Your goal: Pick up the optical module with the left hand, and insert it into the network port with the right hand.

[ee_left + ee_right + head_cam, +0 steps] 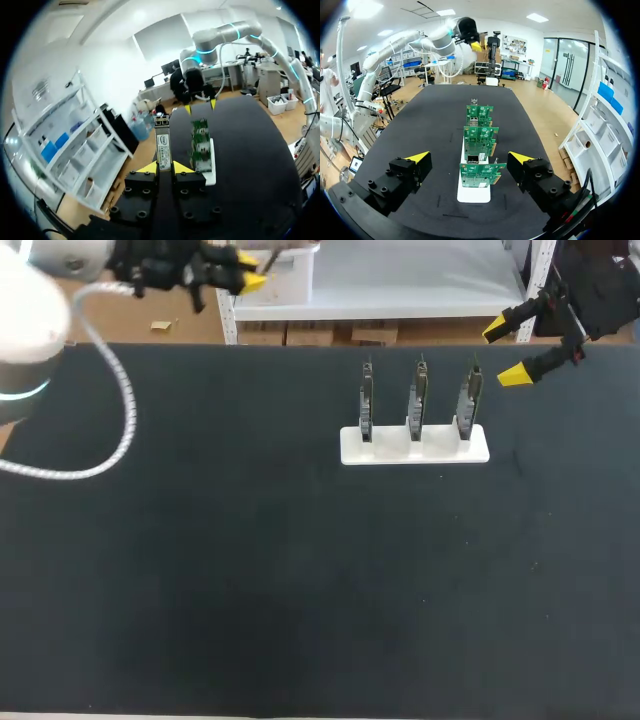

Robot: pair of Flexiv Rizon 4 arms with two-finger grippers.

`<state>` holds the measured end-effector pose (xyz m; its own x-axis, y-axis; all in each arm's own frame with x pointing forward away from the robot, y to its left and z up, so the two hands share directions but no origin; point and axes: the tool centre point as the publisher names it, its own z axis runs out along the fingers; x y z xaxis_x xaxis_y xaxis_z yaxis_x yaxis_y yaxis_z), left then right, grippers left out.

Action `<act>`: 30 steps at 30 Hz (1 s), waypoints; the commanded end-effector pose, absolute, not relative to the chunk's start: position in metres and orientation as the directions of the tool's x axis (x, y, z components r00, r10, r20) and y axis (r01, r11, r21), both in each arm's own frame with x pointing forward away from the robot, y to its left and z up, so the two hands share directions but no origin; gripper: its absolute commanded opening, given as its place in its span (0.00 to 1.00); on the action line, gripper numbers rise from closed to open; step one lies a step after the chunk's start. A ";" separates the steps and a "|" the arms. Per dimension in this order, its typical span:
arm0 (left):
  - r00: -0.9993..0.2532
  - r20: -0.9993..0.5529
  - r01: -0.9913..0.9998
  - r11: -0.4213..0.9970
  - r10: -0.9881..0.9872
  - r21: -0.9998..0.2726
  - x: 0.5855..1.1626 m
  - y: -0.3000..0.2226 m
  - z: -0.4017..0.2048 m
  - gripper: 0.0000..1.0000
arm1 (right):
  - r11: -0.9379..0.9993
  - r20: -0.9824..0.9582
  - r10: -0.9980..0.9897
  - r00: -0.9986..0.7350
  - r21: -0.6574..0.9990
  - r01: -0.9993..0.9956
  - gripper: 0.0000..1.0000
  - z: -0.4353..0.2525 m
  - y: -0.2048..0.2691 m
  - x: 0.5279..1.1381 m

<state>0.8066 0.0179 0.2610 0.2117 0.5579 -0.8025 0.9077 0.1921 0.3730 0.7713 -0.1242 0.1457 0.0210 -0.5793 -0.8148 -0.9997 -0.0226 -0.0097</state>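
The optical module (163,142), a slim metal bar with a white label, sticks out ahead from between the yellow tips of my left gripper (164,167), which is shut on it. This gripper (248,272) hangs past the table's far left edge. Three green circuit boards (417,400) stand upright in a white holder (415,446) at the far right of the table. The nearest board (479,173) carries a small metal port (472,159). My right gripper (470,159) stands open just behind that row. In the head view it (506,352) is off the holder's far right end.
The black table mat (250,560) spreads wide in front of and to the left of the holder. A grey cable (118,430) from my left arm loops over the far left of the table.
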 end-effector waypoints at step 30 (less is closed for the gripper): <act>0.216 -0.970 0.976 0.014 0.109 0.219 0.789 -0.209 0.219 0.00 | -0.018 -0.814 -0.581 0.021 -0.013 -1.000 1.00 0.146 -0.124 0.769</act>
<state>0.7838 -0.1961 0.2263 0.2148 0.1412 -0.9664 0.9757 0.0128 0.2188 0.7713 -0.1242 0.1457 0.0210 -0.5793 -0.8148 -0.9997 -0.0226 -0.0097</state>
